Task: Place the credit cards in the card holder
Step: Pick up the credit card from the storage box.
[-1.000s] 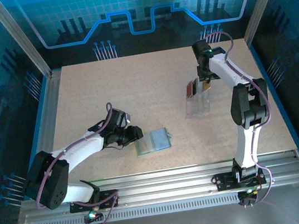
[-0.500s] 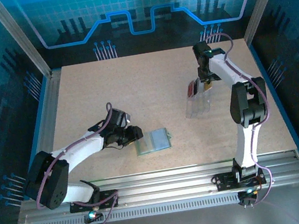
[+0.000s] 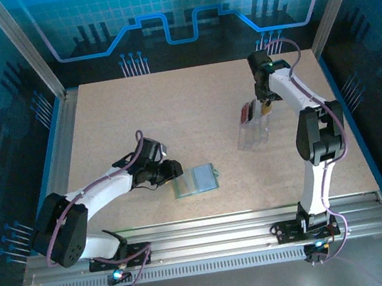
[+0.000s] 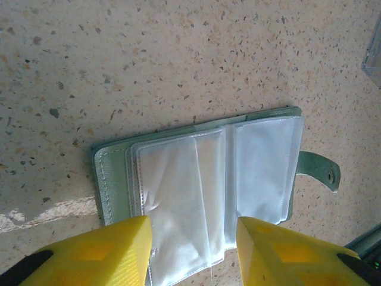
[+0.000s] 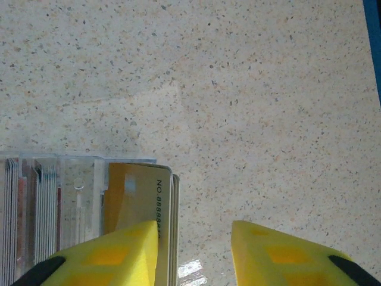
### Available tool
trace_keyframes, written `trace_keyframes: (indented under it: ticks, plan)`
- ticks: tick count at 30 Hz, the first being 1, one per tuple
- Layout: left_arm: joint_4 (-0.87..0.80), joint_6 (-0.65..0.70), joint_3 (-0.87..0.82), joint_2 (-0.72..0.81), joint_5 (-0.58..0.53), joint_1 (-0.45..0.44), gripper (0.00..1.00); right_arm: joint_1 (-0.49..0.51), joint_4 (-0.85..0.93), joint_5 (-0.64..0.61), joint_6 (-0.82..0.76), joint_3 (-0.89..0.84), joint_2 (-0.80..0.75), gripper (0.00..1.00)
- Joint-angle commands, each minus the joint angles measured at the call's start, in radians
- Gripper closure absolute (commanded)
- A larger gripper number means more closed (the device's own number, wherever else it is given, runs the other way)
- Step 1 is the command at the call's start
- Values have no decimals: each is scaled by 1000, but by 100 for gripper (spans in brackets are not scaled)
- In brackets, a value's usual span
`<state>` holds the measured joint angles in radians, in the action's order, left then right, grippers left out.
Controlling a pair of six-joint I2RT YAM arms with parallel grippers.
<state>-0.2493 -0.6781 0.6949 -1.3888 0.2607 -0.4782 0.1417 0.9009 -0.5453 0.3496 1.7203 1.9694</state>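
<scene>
The card holder [image 4: 208,179] lies open on the table, grey-green cover down and pale shiny sleeves up; from above the card holder [image 3: 196,180] sits front of centre. My left gripper [image 4: 191,253] is open, its yellow fingers standing either side of the sleeves' near edge. The credit cards stand in a clear rack [image 5: 74,190]: a gold card [image 5: 134,193] at the rack's end and dark and red cards [image 5: 18,208] further left. My right gripper [image 5: 194,253] is open over the gold card, its left finger [image 5: 116,253] against the card's face and its right finger clear.
The clear rack [image 3: 251,132] lies at the right middle of the speckled table [image 3: 172,110], with red cards [image 3: 246,112] at its far end. Metal frame posts and blue walls ring the table. The holder's snap tab [image 4: 321,170] sticks out to the right.
The right gripper's jaws have narrowed around the gold card's edge and it has shifted slightly right. The left arm and the card holder have not moved.
</scene>
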Motion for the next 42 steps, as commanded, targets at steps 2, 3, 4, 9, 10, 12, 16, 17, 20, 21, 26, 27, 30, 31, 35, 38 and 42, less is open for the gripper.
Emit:
trace_keyframes:
  ticks: [2, 3, 4, 9, 10, 12, 16, 17, 20, 21, 26, 27, 30, 31, 35, 38, 42]
  plan:
    - [-23, 29, 45, -3, 17, -3, 58, -16, 20, 27, 2, -8, -26, 58]
    - [-26, 31, 54, -1, 19, -4, 60, -17, 20, 35, 2, -5, -21, 57]
    - [-28, 34, 70, 0, 24, -5, 63, -17, 21, 41, 0, -2, -15, 57]
    - [-32, 54, 197, -50, 43, -41, 72, -25, 22, 60, 1, 3, 7, 58]
    - [-28, 59, 236, -82, 60, -51, 73, -27, 21, 61, 3, 3, 9, 58]
    - [0, 60, 309, -156, 111, -68, 77, -32, 23, 66, 6, 2, 13, 58]
    - [19, 81, 512, -335, 164, -127, 77, -40, 15, 92, 10, -15, 9, 59]
    - [19, 85, 574, -390, 186, -139, 77, -40, 13, 94, 11, -18, 9, 59]
    - [27, 85, 744, -542, 237, -181, 77, -44, 15, 100, 11, -24, 12, 59]
    - [27, 79, 790, -589, 246, -191, 77, -46, 13, 102, 11, -26, 10, 59]
    - [42, 35, 1001, -789, 305, -222, 81, -53, 15, 117, 16, -31, 5, 59]
    - [41, 26, 1032, -819, 315, -223, 84, -54, 15, 122, 17, -34, 5, 59]
    - [35, 11, 1110, -891, 322, -222, 92, -56, 13, 131, 18, -39, 5, 59]
    - [31, 11, 1131, -910, 321, -222, 93, -56, 12, 134, 18, -42, 3, 59]
    - [12, -5, 1199, -981, 327, -221, 98, -57, 10, 137, 17, -47, 0, 60]
    - [19, -18, 1210, -1013, 328, -222, 100, -59, 11, 139, 17, -46, 3, 59]
    - [20, -18, 1208, -1033, 321, -222, 100, -60, 12, 140, 16, -45, 2, 59]
